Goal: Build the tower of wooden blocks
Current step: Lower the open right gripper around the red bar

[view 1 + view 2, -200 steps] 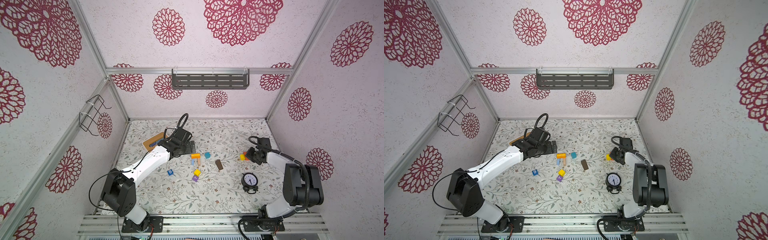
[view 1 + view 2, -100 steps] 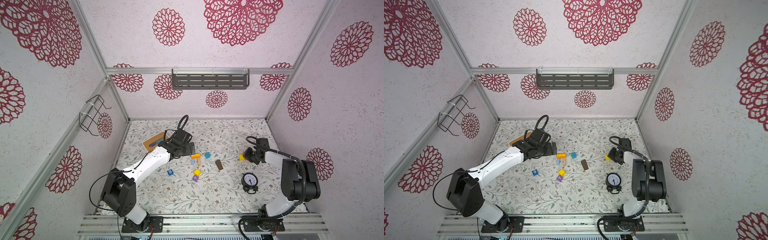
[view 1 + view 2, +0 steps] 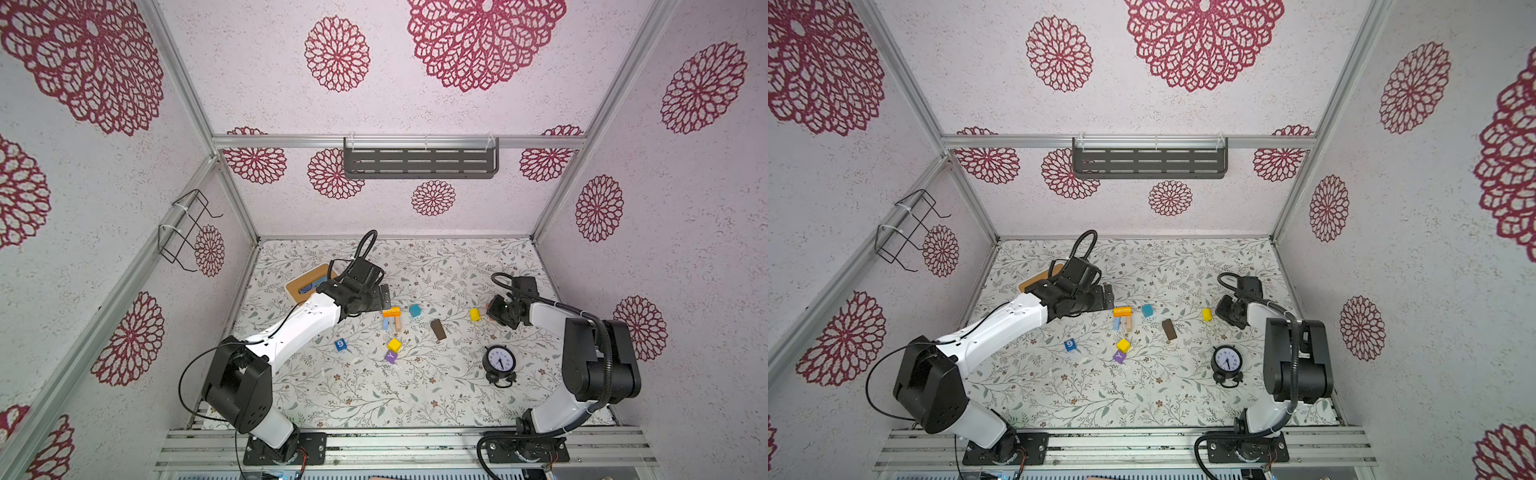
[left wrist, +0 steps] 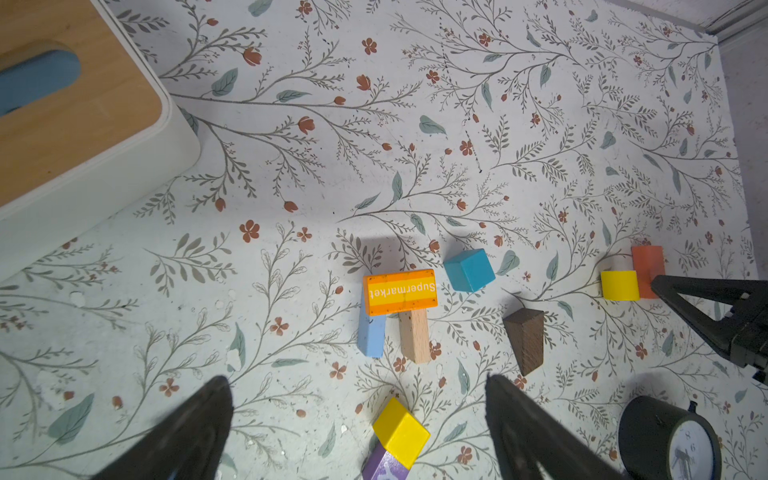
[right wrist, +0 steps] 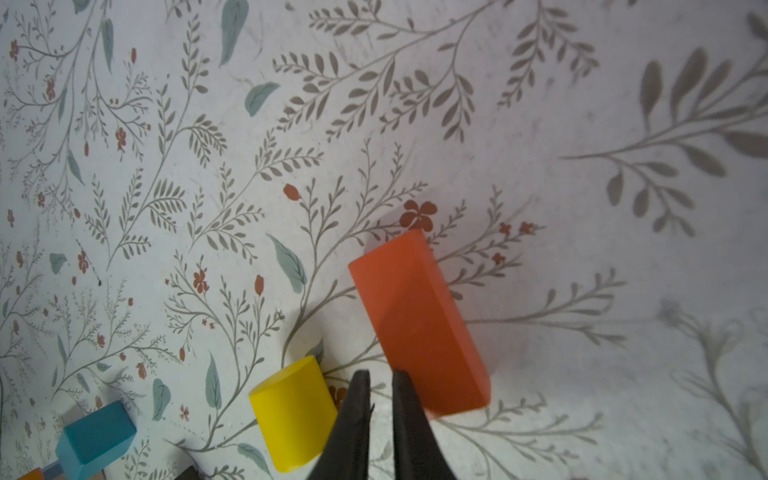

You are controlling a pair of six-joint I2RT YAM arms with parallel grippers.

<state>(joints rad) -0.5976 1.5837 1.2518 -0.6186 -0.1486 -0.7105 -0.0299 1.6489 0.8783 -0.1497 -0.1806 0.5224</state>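
Just started: orange block [image 4: 400,291] on two bars [image 4: 371,334] ahead of the wide-open, empty left pincer [image 4: 356,377]; right pincer [image 5: 381,372] barely open, empty.

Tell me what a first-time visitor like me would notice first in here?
Probably the huge crimson rosettes on the pale walls. Next, the bright wood blocks scattered on the floral table, where an orange "Supermarket" block lies across a light blue bar and a tan bar like a little gateway. A black alarm clock sits near the right arm.
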